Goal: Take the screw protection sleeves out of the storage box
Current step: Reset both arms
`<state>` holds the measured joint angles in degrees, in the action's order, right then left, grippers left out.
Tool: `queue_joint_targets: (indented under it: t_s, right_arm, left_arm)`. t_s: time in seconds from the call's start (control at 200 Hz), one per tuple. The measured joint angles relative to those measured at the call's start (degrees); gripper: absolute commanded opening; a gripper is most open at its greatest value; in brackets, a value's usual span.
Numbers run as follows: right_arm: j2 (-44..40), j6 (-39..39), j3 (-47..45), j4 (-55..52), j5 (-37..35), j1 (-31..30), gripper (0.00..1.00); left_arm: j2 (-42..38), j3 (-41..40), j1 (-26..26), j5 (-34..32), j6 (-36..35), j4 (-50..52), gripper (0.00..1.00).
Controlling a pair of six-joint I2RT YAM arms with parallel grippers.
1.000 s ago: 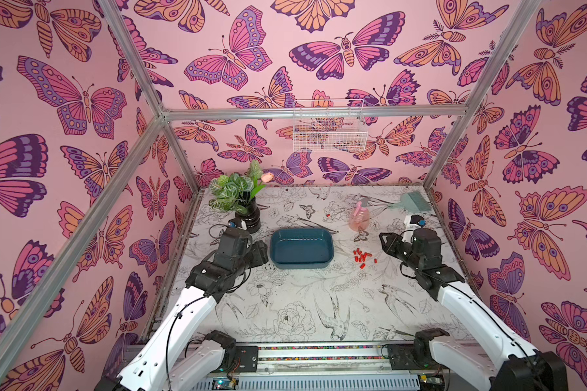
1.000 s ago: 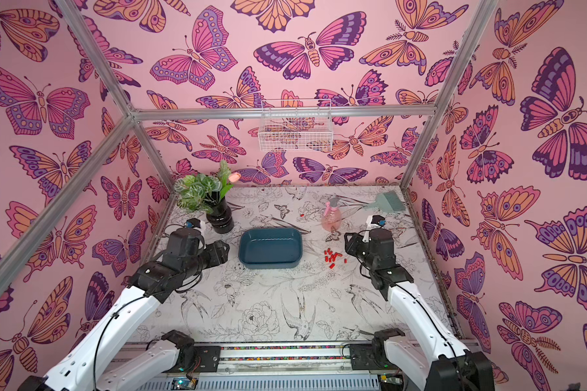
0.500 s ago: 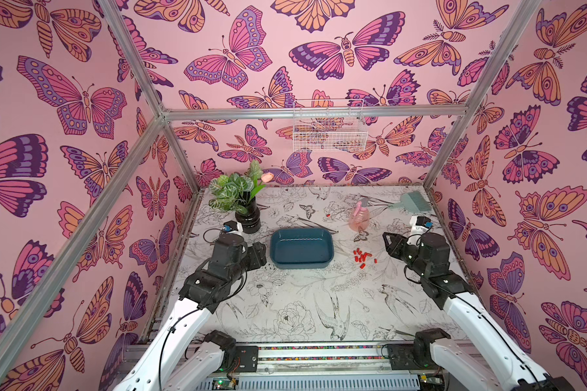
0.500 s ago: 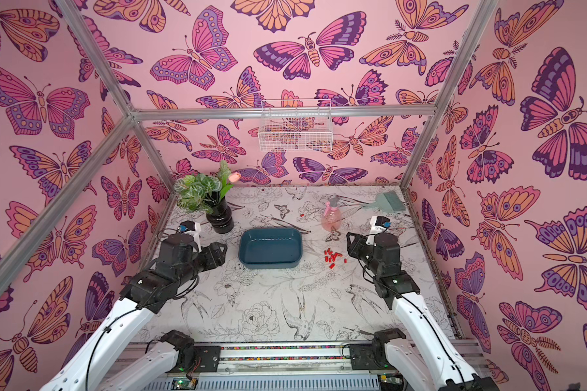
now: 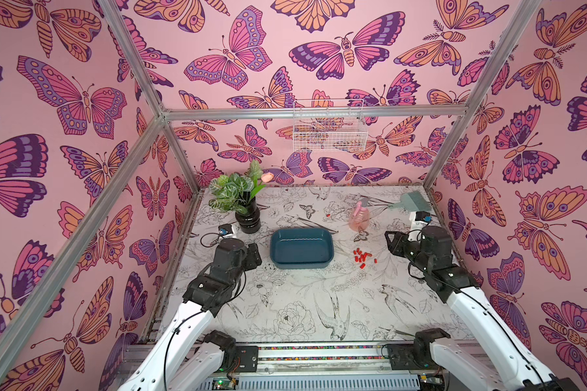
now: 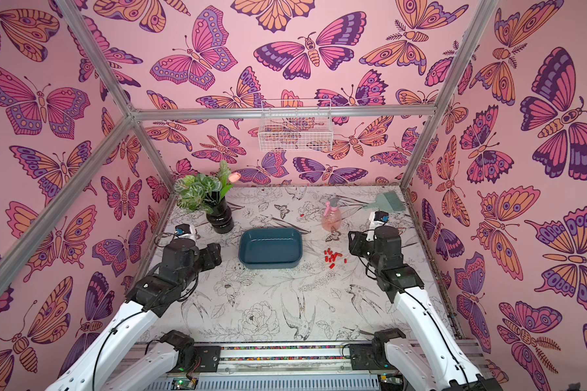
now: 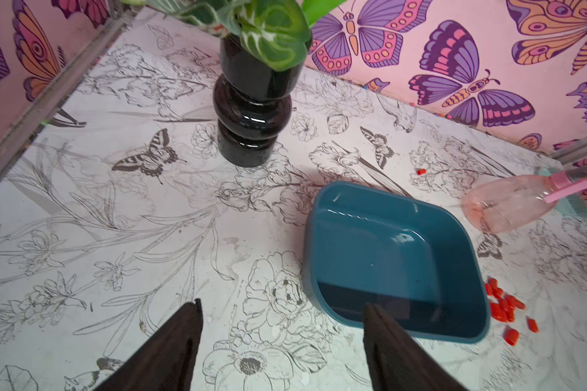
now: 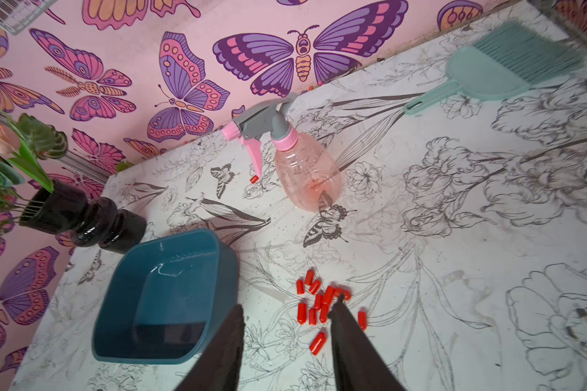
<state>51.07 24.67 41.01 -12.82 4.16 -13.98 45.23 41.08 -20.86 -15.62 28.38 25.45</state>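
Task apparently not yet begun on the tabletop (image 5: 285, 304). At left, left end effector (image 5: 254, 253) beside the storage box (image 5: 300, 250) but apart from it, spread wide and gripping nothing. Behind it, black vase (image 5: 248, 218) of greenery. At centre, storage box bare inside in both top views and both wrist views. Just right of the box, screw protection sleeves (image 5: 362, 256) in a loose red cluster on the tabletop, with one stray sleeve (image 5: 327, 215) farther back, near the pink spray bottle (image 5: 359, 218). At right, right end effector (image 5: 392, 237) off to the cluster's side, parted, nothing between its tips. In the far right corner, green hand brush (image 5: 415, 201).

Judged done: nothing so far. Judged left: every sleeve to put in the box.

From the left wrist alone: full spread of the left end effector (image 7: 282, 304), masked from above by the arm's own bulk. From the right wrist alone: stray sleeve (image 8: 254, 178) plain near the foot of the bottle, a mere speck from above. Also there, a fingertip (image 8: 344, 325) overlapping the cluster, contact impossible to tell. Top views set that end effector apart from the sleeves.
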Motion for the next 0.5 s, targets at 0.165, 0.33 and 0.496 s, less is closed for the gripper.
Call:
queue_joint_targets:
  t_s: [0.165,0.33,0.496]
  right_arm:
    - [2.3,-3.2,1.7,-2.3,-5.3,0.1,0.60]
    - [7.5,-7.2,1.7,-1.6,-11.5,1.4,0.99]
    - [9.9,-11.3,-2.1,3.7,-16.4,5.5,0.99]
  left_arm:
    - [-1.8,-4.7,0.5,-5.2,-3.0,-5.3,0.77]
    - [-2.1,-11.8,1.2,-12.7,-8.6,-13.4,0.76]
    - [-1.5,-19.1,2.9,-17.0,-13.7,-25.9,0.74]
